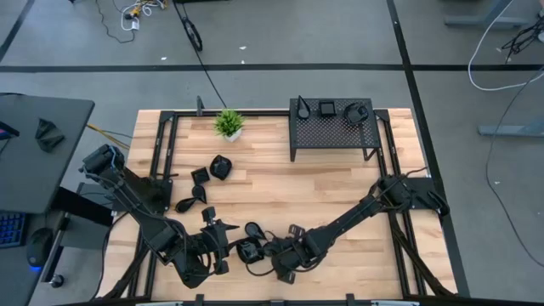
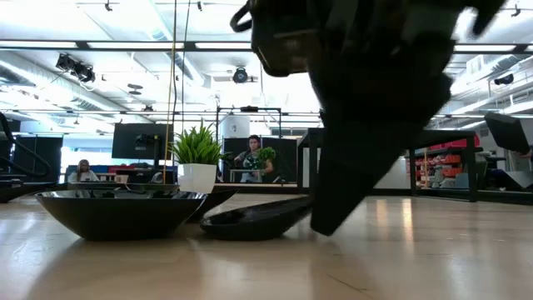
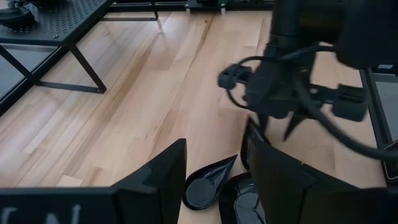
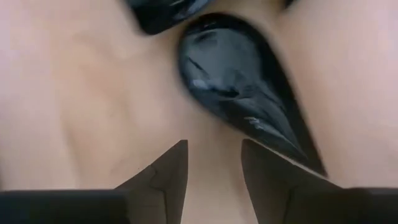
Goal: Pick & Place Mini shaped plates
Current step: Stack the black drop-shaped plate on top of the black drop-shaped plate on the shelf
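Wooden tabletop [image 1: 323,191]: both grippers sit near its front edge. Right gripper [image 4: 214,165] hovers low over a teardrop plate [image 4: 242,87], fingers parted, empty. Left gripper [image 3: 214,171], fingers apart, holds nothing beside it. More plates [image 1: 208,174] lie toward the left edge; others sit on the rack [image 1: 331,132] at the back edge.

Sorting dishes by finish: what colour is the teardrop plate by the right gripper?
Glossy black teardrop plate, clearest in the right wrist view.
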### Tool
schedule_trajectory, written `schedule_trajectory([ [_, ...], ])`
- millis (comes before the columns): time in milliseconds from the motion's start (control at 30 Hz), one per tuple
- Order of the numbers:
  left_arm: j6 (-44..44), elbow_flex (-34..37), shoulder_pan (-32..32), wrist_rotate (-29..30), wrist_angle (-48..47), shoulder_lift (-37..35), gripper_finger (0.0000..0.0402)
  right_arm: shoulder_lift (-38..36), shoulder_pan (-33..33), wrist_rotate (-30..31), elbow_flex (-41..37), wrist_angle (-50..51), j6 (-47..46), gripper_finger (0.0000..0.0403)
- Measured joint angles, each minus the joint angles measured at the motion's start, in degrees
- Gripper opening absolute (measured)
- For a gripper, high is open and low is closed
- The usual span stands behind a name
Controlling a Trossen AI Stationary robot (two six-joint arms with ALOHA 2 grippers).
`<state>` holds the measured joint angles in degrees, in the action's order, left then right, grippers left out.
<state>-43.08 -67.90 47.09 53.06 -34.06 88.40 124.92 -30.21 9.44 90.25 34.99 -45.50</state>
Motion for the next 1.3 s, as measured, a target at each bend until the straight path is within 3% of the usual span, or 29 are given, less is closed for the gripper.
schedule_trajectory([
  [633, 0.10, 0.00, 0.00, -0.10, -0.05, 0.02, 0.0177, -1.31, 8.83, 17.99, -0.10, 4.63, 1.37, 0.0153],
  [933, 0.20, 0.00, 0.08, -1.90, -0.16, 0.04, 0.0177, -8.26, 0.98, 22.74, -0.04, 3.39, -1.33, 0.0153],
  [1100, 0.18, 0.00, 0.09, -1.89, -0.13, 0.04, 0.0177, -6.38, -2.73, 24.54, 0.01, -0.49, -3.57, 0.0160],
  [1300, 0.04, 0.00, 0.09, -1.88, -0.10, 0.04, 0.0177, -2.25, -2.25, 23.57, -0.04, -4.62, -6.06, 0.0185],
])
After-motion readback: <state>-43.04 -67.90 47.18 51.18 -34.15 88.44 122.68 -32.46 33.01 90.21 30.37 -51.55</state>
